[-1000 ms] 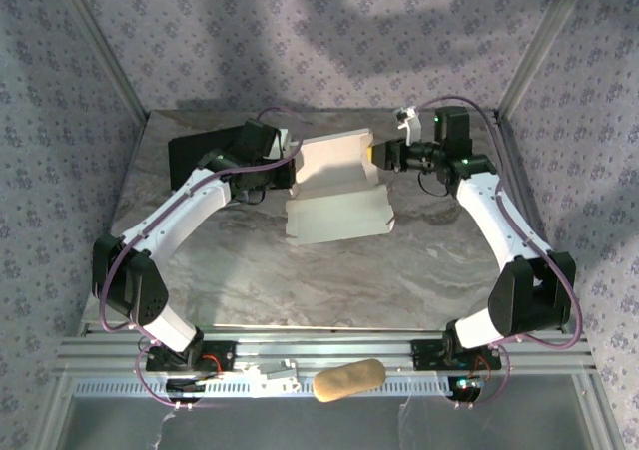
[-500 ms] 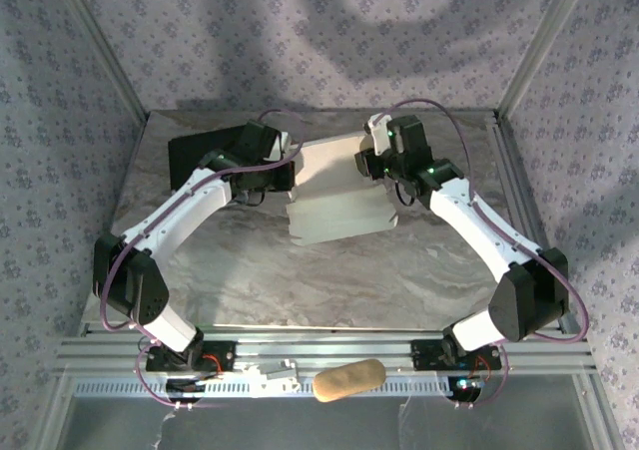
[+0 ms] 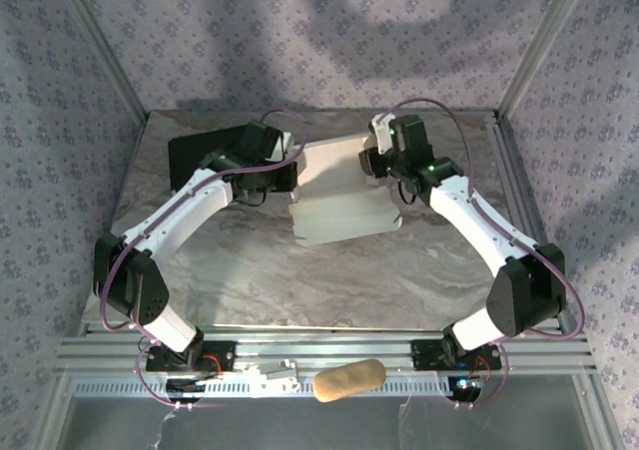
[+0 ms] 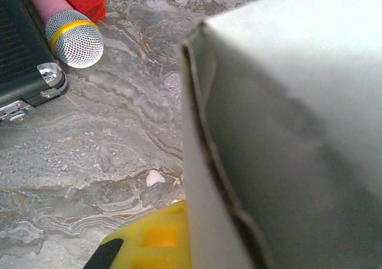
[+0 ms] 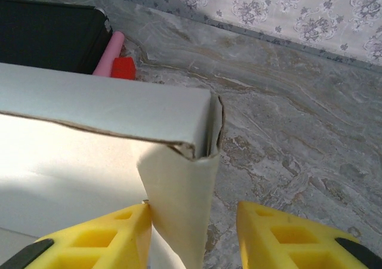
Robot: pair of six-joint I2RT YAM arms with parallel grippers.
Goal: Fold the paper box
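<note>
At the remote desk, I had the paper box [image 3: 339, 196] half-raised just to the right of the black case [image 3: 195, 156], its far wall apparently standing and its near panel lying flat on the table [image 3: 300, 280]. The left gripper [image 3: 288, 178], on the side of the box facing the case, was closed down tight. Its wrist camera showed one yellow finger [image 4: 152, 242] against the cardboard wall, so I judged it pinched on that wall. The right gripper [image 5: 197, 239], at the end of the box away from the case, stood partly open. A corner flap hung between its jaws, touching one pad with a clear gap to the other, and it gripped nothing. The step in hand looked to be tucking that corner flap. To do it well I needed a firm left hold as an anchor and the right jaws centred on the flap before closing. The push had to run slowly along the crease, since thin card buckles.
</note>
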